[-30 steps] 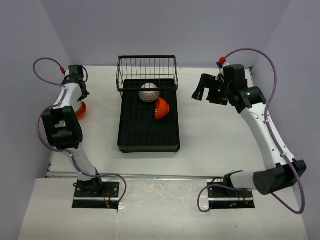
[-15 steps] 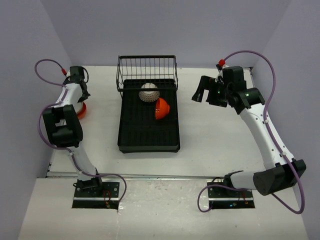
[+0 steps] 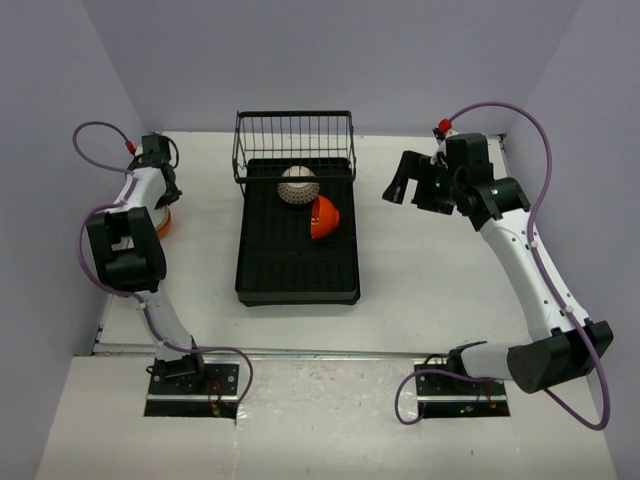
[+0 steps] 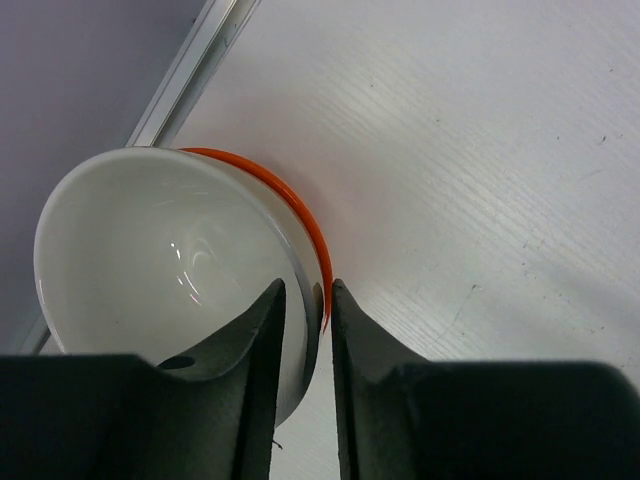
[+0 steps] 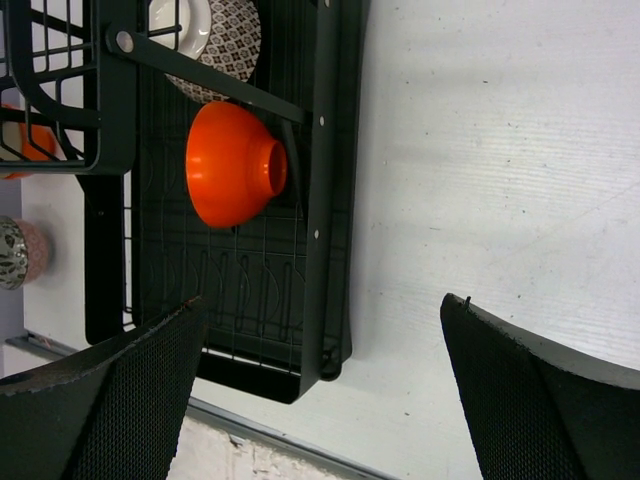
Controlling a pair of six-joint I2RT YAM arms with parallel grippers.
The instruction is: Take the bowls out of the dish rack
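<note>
Dish rack (image 3: pixel 300 268) stands in the middle of the table (image 3: pixel 430 290), with its basket (image 3: pixel 295 140) at the far end. Two bowls are in it, near the basket: a patterned bowl (image 3: pixel 298 185) and, just beside it toward the right edge, an orange bowl (image 3: pixel 324 217) that lies tilted on its side.

The left arm is folded at the far left side of the table, with its wrist pointing down. The left gripper (image 4: pixel 307 288) straddles the rim of the left bowl (image 4: pixel 150 240), which sits upright in an orange bowl on the table close to the left edge, well apart from the rack. One finger is inside the bowl and one is outside, with only a narrow gap between them. Whether they press the rim I cannot tell.

The right arm reaches far over the table to the right of the rack. The right gripper (image 5: pixel 322 305) hangs in the air with its fingers spread wide and holds nothing.

Compared with a second ago, the left arm has shifted only a little, and less of the orange bowl under the left bowl shows beside it. The right arm and both bowls in the rack are where they were.
</note>
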